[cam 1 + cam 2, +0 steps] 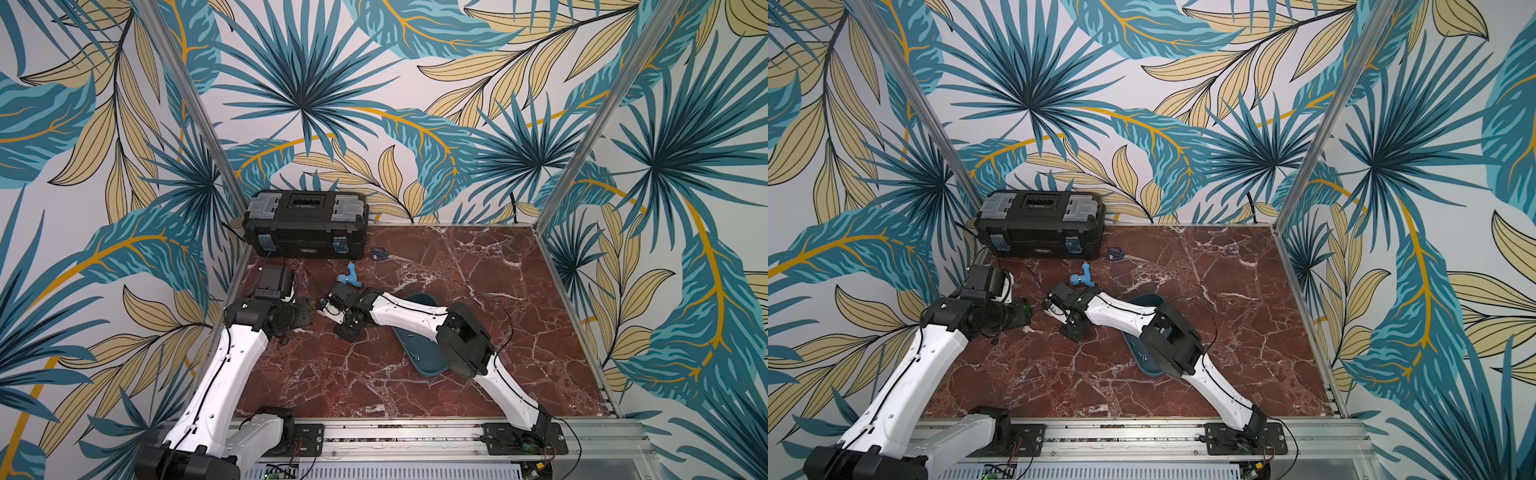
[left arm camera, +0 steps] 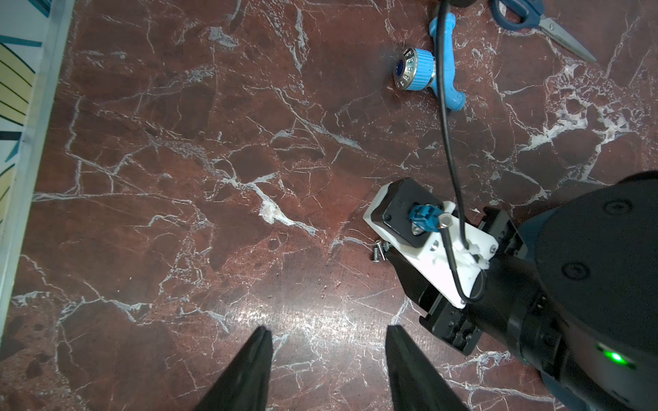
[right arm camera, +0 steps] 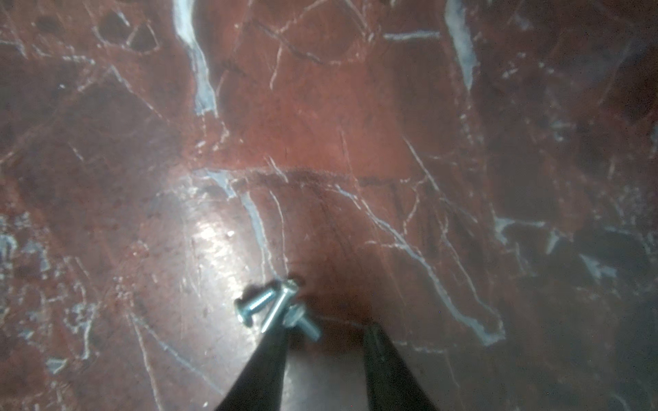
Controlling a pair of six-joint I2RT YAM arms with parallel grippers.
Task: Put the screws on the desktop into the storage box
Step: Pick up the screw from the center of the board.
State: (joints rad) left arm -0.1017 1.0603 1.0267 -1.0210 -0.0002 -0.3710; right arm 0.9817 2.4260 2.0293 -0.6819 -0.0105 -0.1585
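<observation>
Low over the table (image 1: 478, 291), left of centre and just on the near side of the blue pipe fitting (image 1: 349, 279), the right end effector (image 3: 325, 332) stands with fingers apart, nothing pinched. Three screws (image 3: 281, 307) lie bunched on the table at the tip of one finger (image 3: 270, 366), touching one another. The middle screw (image 3: 280, 306) has its long axis roughly in line with that finger, head at the end away from it, shank end against the fingertip. The outer screw (image 3: 255, 306) lies outside the gap at a narrow angle to the middle one, head toward the wrist. The inner screw (image 3: 304, 323) sits crosswise to the other two, shank pointing into the gap. From the left wrist the screws (image 2: 377, 251) are small bright flecks beside the right wrist camera (image 2: 406, 217), heading unreadable. The left end effector (image 2: 327, 331) hovers further left, fingers apart, bare table between them. The storage box (image 1: 424, 365) (image 1: 1148, 366) lies right of the right wrist, partly under that arm, long axis running far to near, near end swung slightly right. A few screws (image 1: 414, 355) lie inside, too small to read their direction. The black toolbox (image 1: 305, 224) is in the far left corner, with scissors (image 1: 380, 253) beside it, blades pointing right.
</observation>
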